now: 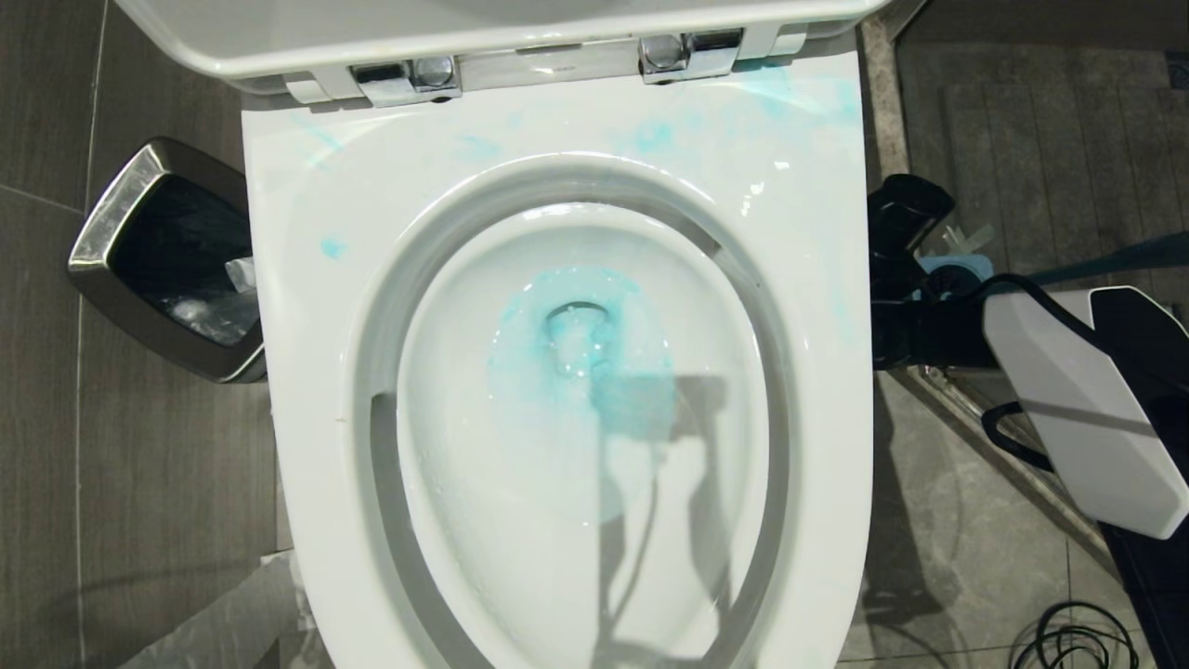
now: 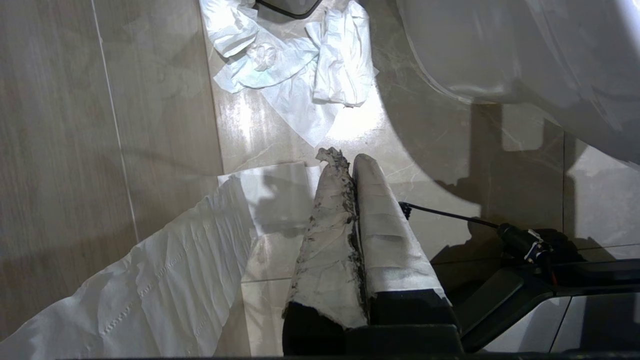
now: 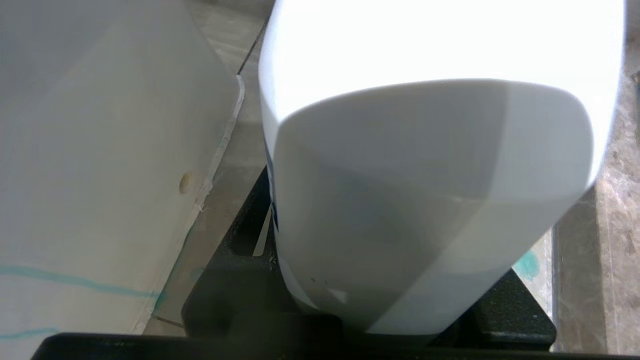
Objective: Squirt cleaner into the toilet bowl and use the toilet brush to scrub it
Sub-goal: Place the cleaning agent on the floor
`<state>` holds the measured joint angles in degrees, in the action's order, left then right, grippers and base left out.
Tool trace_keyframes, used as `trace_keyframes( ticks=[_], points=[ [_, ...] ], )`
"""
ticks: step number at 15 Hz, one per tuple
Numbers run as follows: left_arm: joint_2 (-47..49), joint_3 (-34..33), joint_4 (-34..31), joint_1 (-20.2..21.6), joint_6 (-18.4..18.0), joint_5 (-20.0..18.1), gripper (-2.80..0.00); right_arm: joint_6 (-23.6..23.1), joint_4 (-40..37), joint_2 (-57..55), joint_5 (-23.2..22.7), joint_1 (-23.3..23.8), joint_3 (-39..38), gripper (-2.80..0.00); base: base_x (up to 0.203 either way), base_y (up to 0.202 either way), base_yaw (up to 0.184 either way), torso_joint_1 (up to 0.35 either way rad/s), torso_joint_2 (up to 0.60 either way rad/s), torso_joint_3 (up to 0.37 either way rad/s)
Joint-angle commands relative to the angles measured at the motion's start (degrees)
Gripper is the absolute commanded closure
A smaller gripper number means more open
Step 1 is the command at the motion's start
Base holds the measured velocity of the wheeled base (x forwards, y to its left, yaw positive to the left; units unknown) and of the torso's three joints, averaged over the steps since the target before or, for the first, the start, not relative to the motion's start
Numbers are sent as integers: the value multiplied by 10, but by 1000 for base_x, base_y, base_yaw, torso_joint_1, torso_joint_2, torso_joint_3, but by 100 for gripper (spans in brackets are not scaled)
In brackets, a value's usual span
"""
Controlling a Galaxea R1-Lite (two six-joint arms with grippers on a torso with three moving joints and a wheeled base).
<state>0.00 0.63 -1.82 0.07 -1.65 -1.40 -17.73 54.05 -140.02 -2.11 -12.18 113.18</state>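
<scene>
Turquoise-blue cleaner (image 1: 576,362) pools in the glossy white oval porcelain toilet bowl (image 1: 557,418) (smears reach its seat). The right gripper (image 1: 906,279) sits just beside the bowl, grip unclear. The left gripper's (image 2: 342,162) 2 wrapped fingers (image 2: 330,240) press together, empty, above crumpled white tissue (image 2: 295,60).

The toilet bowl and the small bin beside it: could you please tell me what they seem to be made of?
The large white oval toilet bowl looks like glazed porcelain: glossy, with sharp highlights under blue smears. The small square waste bin has a polished, mirror-like rim, probably chrome-finished metal.
</scene>
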Motion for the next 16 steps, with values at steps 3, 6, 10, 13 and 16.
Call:
trace_keyframes(
  ticks=[3,6,10,13,16],
  points=[
    [1,1,0,0,0,0,0,0,2,5,19,-1,-4,-280,0,0,0,0,0,0],
    [1,0,0,0,0,0,0,-1,4,14,19,0,-16,-280,0,0,0,0,0,0],
    [1,0,0,0,0,0,0,-2,29,23,25,-1,-43,-280,0,0,0,0,0,0],
    [1,0,0,0,0,0,0,0,42,62,42,-8,-147,-280,0,0,0,0,0,0],
    [1,0,0,0,0,0,0,13,44,161,53,-21,-304,-280,0,0,0,0,0,0]
  ],
)
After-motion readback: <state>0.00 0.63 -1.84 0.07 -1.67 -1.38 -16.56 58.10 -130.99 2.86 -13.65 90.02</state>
